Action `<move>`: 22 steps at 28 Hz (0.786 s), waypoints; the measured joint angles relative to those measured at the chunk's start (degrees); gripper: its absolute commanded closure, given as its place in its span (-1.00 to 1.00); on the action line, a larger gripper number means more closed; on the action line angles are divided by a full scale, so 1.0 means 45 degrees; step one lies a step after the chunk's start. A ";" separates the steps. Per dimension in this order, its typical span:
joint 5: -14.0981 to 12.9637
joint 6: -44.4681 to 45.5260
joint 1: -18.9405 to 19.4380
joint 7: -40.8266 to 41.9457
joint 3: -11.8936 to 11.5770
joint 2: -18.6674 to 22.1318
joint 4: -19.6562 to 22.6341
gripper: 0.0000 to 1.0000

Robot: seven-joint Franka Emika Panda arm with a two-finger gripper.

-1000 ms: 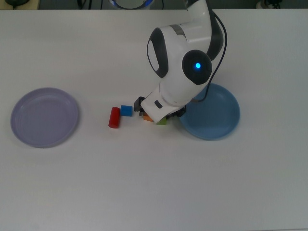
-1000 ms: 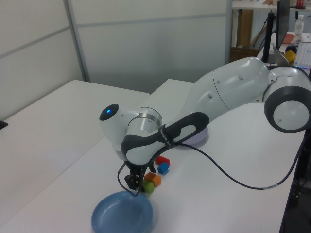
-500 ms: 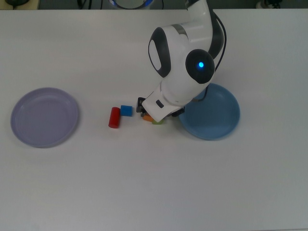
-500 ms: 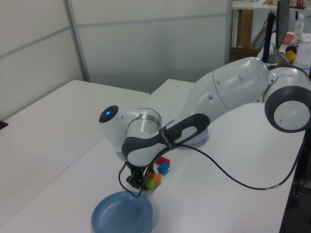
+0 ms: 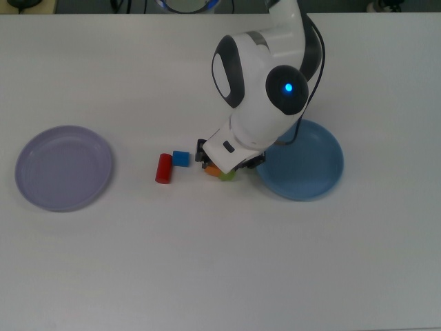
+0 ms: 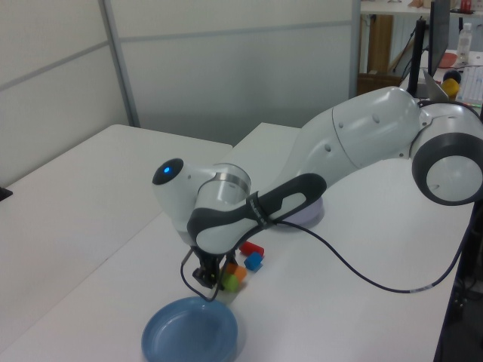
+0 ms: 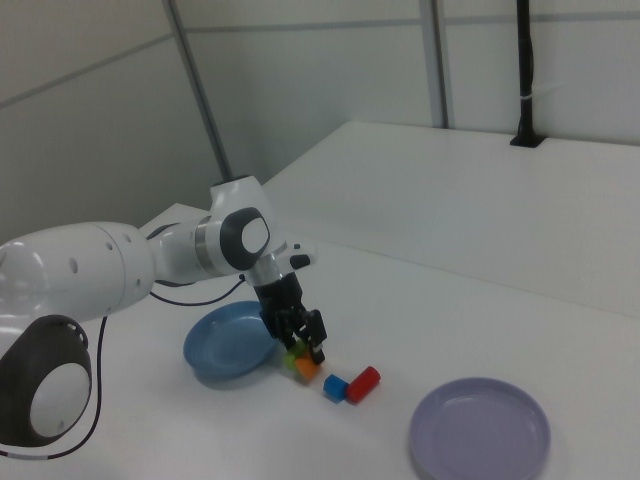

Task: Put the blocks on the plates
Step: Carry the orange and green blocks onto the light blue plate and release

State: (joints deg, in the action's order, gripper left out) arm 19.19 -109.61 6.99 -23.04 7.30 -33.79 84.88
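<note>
The white counter (image 5: 207,262) carries everything; the white arm (image 6: 355,151) bends down over it, its pincer (image 7: 303,348) low beside the blue plate (image 5: 306,169). The lavender plate (image 5: 63,167) sits well apart from the blue plate, at the top view's left. Just beside the blue plate are the green block (image 7: 291,353) and orange block (image 7: 306,367), held in the pincer; farther from it sit the blue cube (image 5: 181,158) and red bar (image 5: 164,168); no block is on a plate.
</note>
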 measured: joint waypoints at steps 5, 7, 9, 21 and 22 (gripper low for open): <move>-0.0389 -0.0001 0.0007 0.0000 0.0006 0.0583 -0.0173 0.96; -0.0558 -0.0001 0.0032 0.0000 0.0038 0.0880 -0.0182 0.96; -0.0642 -0.0001 0.0100 0.0000 0.0128 0.1066 -0.0182 0.95; -0.0672 -0.0248 0.2129 -0.0218 0.0469 0.0761 -0.0005 0.88; -0.0670 -0.0374 0.2235 -0.0255 0.0469 0.0691 0.0005 0.86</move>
State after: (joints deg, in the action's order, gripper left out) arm 16.17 -111.29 17.05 -24.19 9.41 -30.68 84.90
